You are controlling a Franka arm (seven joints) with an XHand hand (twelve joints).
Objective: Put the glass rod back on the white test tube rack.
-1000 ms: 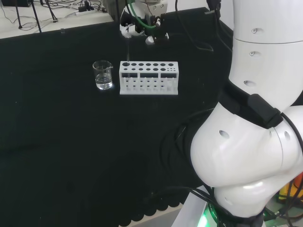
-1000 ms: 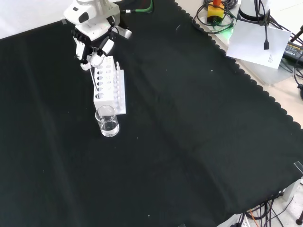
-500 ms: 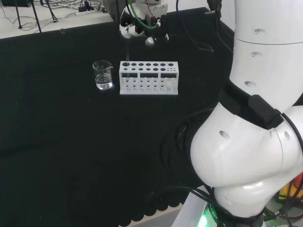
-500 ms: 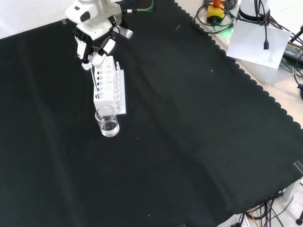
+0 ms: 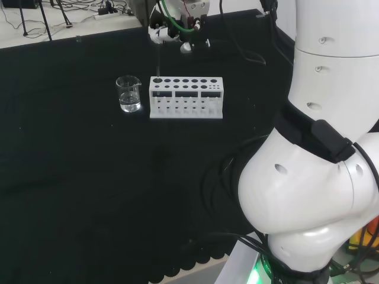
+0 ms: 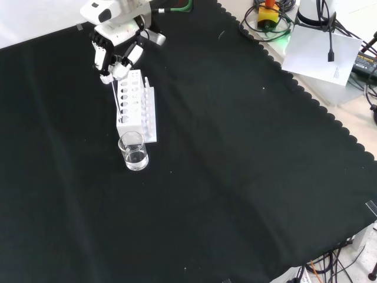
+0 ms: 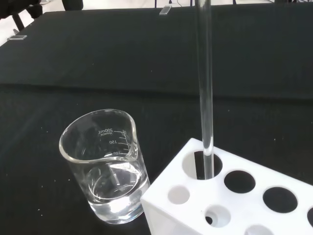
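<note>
The hand [image 6: 115, 59] hangs above the end of the white test tube rack [image 6: 136, 109] nearest the camera in the front view, fingers curled around the top of the glass rod [image 7: 204, 83] — pinched, not released. The rod runs nearly upright, and in the wrist view its lower tip sits right inside the rack's corner hole, the one nearest the beaker [image 7: 105, 166], which stands just beside the rack with a little clear liquid in it. So the step in hand looks like the lowering itself. To do it well: keep the rod vertical, let it go straight down through the hole without scraping the rim, and don't let go until the tip is bottomed out — a tilted rod could lever the light rack or tip toward the beaker on the bench [image 6: 235, 177].
</note>
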